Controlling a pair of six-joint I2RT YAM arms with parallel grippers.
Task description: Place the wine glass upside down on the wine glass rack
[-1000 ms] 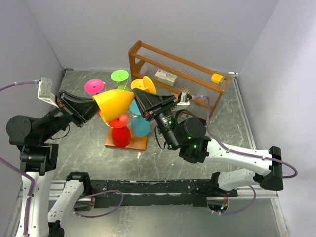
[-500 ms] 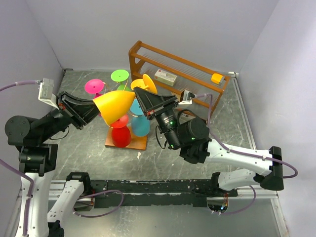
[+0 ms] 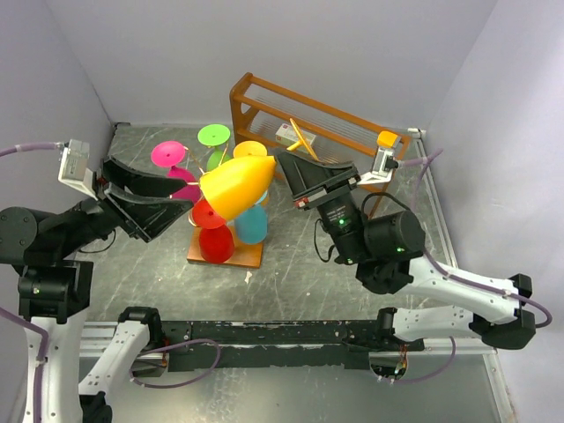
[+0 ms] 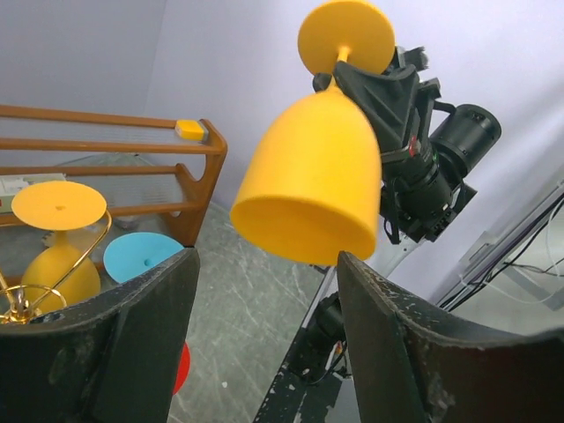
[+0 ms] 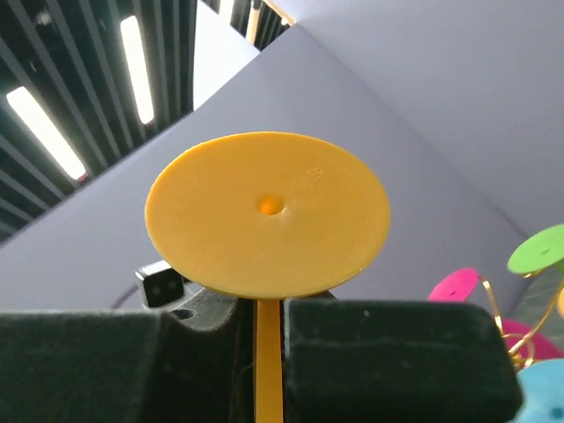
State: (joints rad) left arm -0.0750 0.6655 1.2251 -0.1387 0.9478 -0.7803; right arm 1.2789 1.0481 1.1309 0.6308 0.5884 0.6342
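Observation:
The wine glass (image 3: pixel 238 187) is yellow-orange and hangs in the air over the rack, lying roughly level with its bowl to the left. My right gripper (image 3: pixel 289 164) is shut on its stem (image 5: pixel 268 361), just under the round foot (image 5: pixel 267 216). My left gripper (image 3: pixel 181 204) is open to the left of the bowl, and the bowl (image 4: pixel 313 176) floats beyond its fingertips (image 4: pixel 181 264) without touching them. The wine glass rack (image 3: pixel 249 256) stands below, with several coloured glasses hung upside down on its gold wire (image 4: pixel 18 300).
A brown wooden shelf (image 3: pixel 326 123) stands at the back right with a white box (image 3: pixel 295 137) and a yellow block (image 3: pixel 386 139) on it. Pink (image 3: pixel 167 153) and green (image 3: pixel 213 134) glass feet stick up on the rack. Grey walls close in on both sides.
My left gripper has let go of the bowl and opened. My right gripper closed on the stem and carried the glass right, now holding it alone.

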